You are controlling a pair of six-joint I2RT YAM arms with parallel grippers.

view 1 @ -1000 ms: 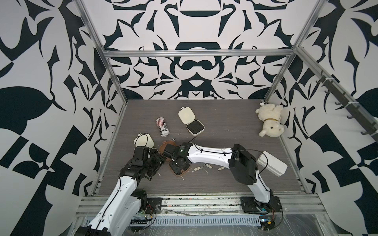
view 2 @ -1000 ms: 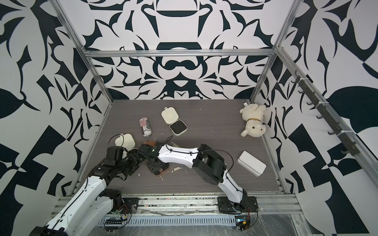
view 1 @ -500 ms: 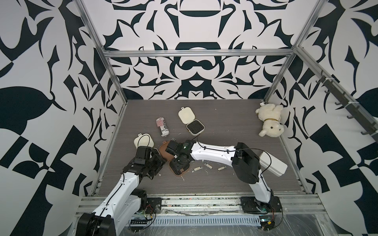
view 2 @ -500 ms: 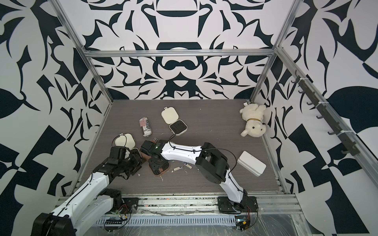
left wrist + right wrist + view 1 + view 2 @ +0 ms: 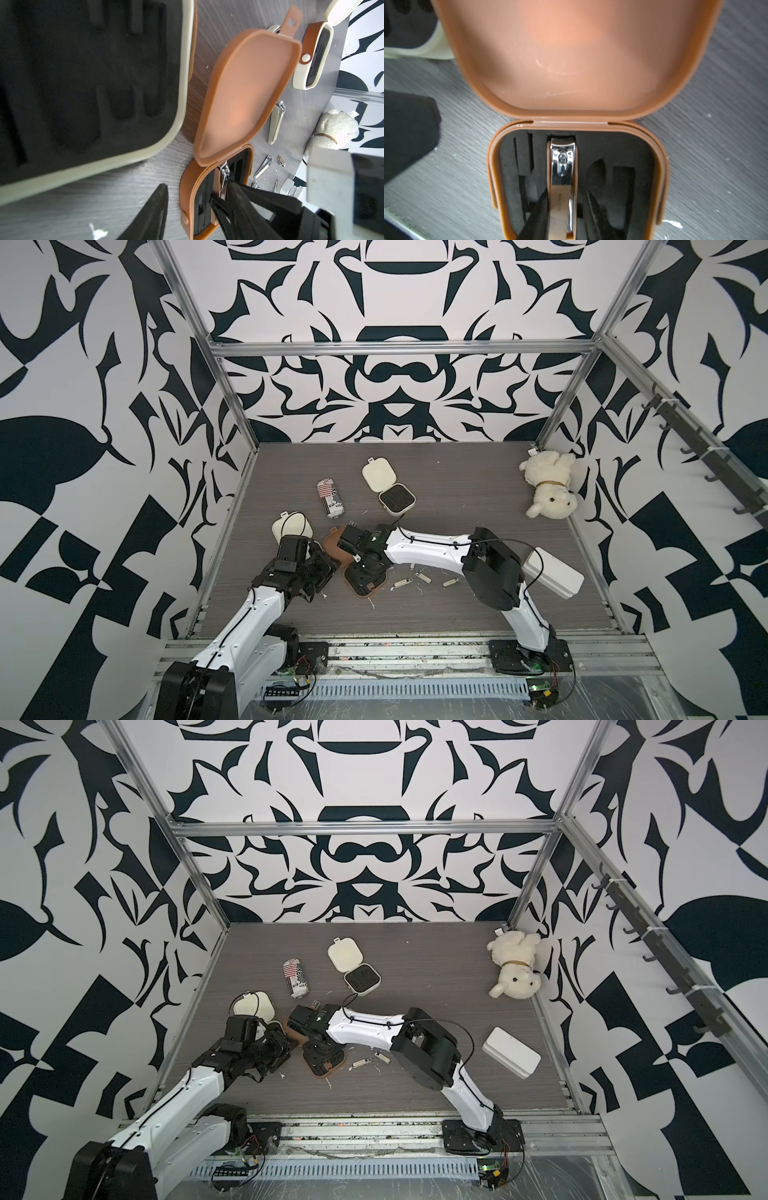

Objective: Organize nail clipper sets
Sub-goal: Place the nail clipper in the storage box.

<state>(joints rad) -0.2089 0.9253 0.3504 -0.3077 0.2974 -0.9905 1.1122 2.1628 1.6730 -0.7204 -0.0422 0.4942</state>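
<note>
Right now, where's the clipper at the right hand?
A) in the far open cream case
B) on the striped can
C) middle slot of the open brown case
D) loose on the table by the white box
C: in the right wrist view the clipper lies in the middle slot of the open brown case, with the right hand straddling it.

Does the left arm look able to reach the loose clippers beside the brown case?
Probably not cleanly: the brown case and right gripper sit between the left gripper and those clippers.
</note>
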